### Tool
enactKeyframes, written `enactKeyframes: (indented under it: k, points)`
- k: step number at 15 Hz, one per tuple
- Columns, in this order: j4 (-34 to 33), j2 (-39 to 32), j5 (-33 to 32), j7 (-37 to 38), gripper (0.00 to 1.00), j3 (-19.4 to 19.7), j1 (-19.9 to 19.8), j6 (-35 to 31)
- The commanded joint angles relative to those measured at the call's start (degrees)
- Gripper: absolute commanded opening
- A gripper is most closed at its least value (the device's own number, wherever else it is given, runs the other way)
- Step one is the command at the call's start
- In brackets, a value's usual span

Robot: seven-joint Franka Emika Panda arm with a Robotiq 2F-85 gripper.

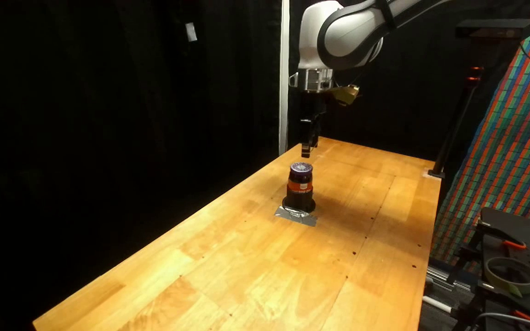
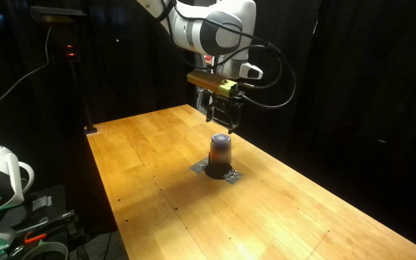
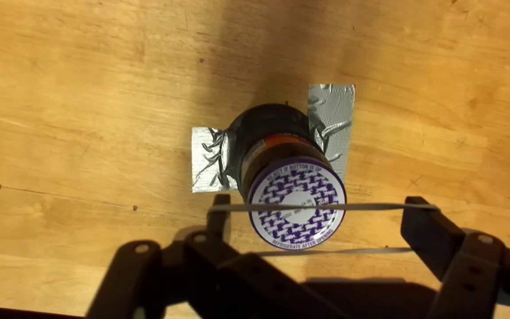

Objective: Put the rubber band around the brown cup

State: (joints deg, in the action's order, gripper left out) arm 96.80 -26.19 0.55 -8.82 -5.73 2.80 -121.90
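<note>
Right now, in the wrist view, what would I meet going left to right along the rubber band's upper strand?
One gripper finger → the cup's purple-and-white lid → the other gripper finger.

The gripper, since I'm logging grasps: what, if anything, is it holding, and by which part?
A rubber band, held at its two stretched ends, one looped around each finger of the open gripper.

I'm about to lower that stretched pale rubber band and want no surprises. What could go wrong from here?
The thin pale rubber band, stretched across the open black hand, might slip off or snap. In the wrist view, it crosses the round purple-and-white lid, so lowering straight down could catch it on top of the dark brown, orange-labelled cylindrical cup.
</note>
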Motion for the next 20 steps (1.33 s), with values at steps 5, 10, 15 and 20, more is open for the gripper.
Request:
enactKeyframes:
  k: [5, 10, 15, 20]
  points:
    - [-4.9, -7.0, -0.4, -0.4, 1.0, 0.0, 0.9, -9.1]
    - [-6.7, -10.2, -0.3, -0.5, 1.0, -0.1, 0.8, -10.5]
    - [-7.8, -11.9, 0.8, -2.2, 1.0, -1.0, -0.2, -5.4]
    - [-8.2, -10.8, 0.9, -1.7, 1.0, -0.5, -0.3, 3.6]
